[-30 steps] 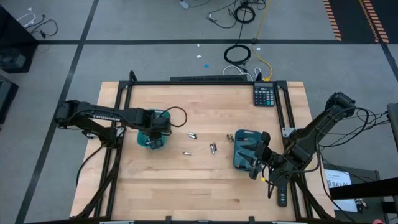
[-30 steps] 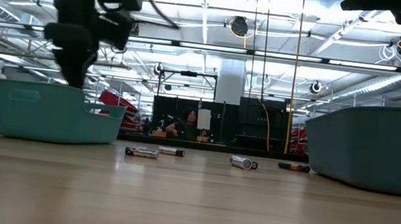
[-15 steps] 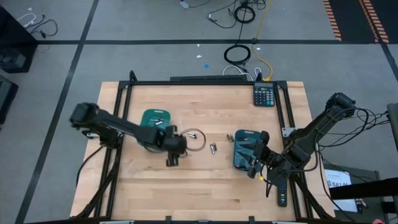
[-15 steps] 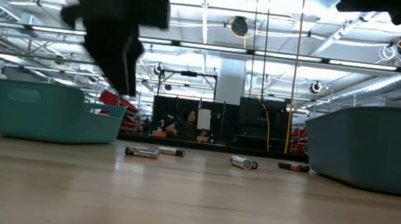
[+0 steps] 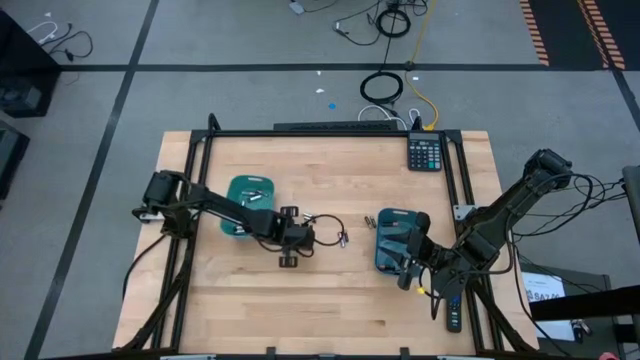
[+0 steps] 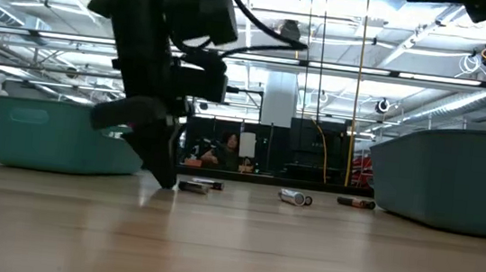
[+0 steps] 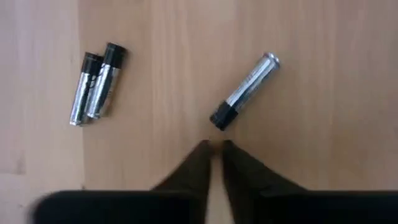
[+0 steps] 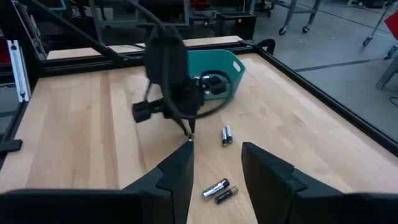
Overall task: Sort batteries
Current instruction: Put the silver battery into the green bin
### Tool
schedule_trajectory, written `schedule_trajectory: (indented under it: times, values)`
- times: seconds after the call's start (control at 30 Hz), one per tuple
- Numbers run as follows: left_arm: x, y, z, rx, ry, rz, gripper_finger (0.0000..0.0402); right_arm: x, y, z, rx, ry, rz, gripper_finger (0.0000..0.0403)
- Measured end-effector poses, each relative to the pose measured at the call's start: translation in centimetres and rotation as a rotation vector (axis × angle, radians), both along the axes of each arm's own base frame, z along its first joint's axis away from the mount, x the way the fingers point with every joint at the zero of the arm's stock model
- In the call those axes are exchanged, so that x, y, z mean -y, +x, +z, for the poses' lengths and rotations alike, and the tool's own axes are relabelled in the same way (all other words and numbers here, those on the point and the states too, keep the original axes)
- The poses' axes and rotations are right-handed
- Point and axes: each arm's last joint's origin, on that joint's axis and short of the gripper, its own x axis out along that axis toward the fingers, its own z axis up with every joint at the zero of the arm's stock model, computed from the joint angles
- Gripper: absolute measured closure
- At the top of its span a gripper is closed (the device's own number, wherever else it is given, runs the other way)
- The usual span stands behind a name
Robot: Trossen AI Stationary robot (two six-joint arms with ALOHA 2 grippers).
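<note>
Several small batteries lie loose on the wooden table between two teal trays (image 5: 240,212) (image 5: 392,242). My left gripper (image 7: 215,145) points down, shut, with nothing between its fingers. Just beyond its tips lies one silvery battery with a dark end (image 7: 244,90), and a pair lies side by side farther off (image 7: 96,84). The low view shows its tips (image 6: 166,179) down at the table top. Two more batteries (image 8: 221,190) lie nearer my right gripper (image 8: 217,168). That gripper hangs open over the right tray's near end (image 5: 408,268). Silvery batteries (image 5: 252,197) lie in the left tray.
A calculator (image 5: 425,152) sits at the far right corner and a black remote (image 5: 453,310) at the near right edge. Black frame rails (image 5: 330,132) run round the table. A cable (image 5: 325,222) loops off my left arm above the batteries.
My left gripper has left the space above the left tray, swung toward the table's right and near edge, and sunk to the table top among the loose batteries. My right arm has kept still.
</note>
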Motion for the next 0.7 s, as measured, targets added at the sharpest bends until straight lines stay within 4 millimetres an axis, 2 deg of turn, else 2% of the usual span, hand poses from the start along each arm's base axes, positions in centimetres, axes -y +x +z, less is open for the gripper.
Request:
schedule_trajectory:
  times: [0.07, 0.13, 0.27, 0.43, 0.53, 0.7]
  values:
    - [-0.1, -0.3, 0.1, -0.022, 0.037, 0.011, 0.0389, 0.0, 0.0, 0.0, 0.004, 0.012, -0.003, 0.0277]
    - [0.0, -0.8, 0.5, -0.038, 0.048, 0.03, 0.0383, -0.1, 0.0, -0.1, 0.008, 0.023, -0.007, 0.0277]
    - [1.7, -1.0, 1.9, 0.052, 0.028, 0.021, 0.0337, -0.5, 0.4, -0.6, 0.007, 0.047, -0.014, 0.0277]
    - [4.0, 0.0, 3.0, 0.232, 0.129, -0.117, 0.0263, -0.1, 2.4, -1.7, -0.025, 0.063, -0.03, 0.0277]
    - [3.4, 0.9, 3.0, 0.286, 0.132, -0.13, 0.0226, 0.0, 3.4, -1.7, -0.045, 0.067, -0.005, 0.0277]
    - [0.3, 1.7, 2.9, 0.268, 0.105, -0.127, 0.0206, -0.5, 5.1, -1.3, -0.077, 0.036, 0.023, 0.0277]
